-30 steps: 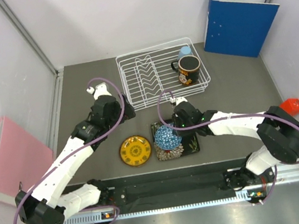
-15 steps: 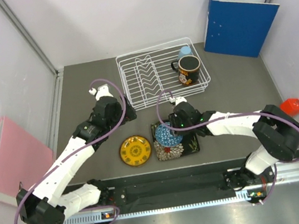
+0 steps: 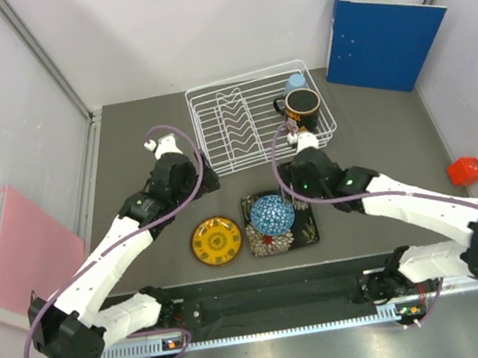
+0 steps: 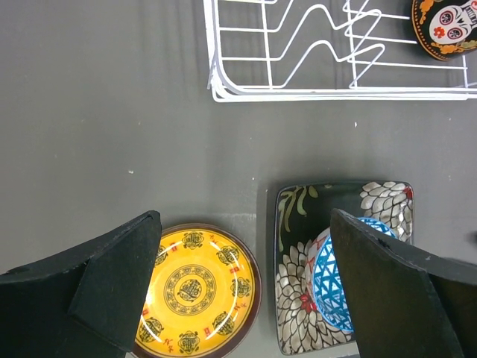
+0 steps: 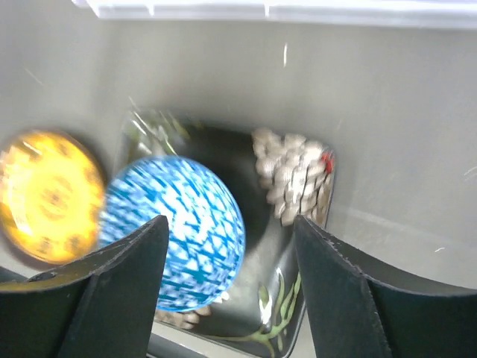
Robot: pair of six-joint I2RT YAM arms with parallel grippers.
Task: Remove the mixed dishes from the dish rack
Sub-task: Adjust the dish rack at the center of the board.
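White links (image 3: 106,253), black joints (image 3: 311,177), purple cables (image 3: 180,135), black jaws, perhaps matte

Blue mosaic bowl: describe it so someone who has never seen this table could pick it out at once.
Start at the white wire dish rack at the back. In front of it lies a black square floral plate. The bowl sits open side up on that plate's left half: a rounded blue-and-white mosaic, unlike the flat yellow plate to its left.
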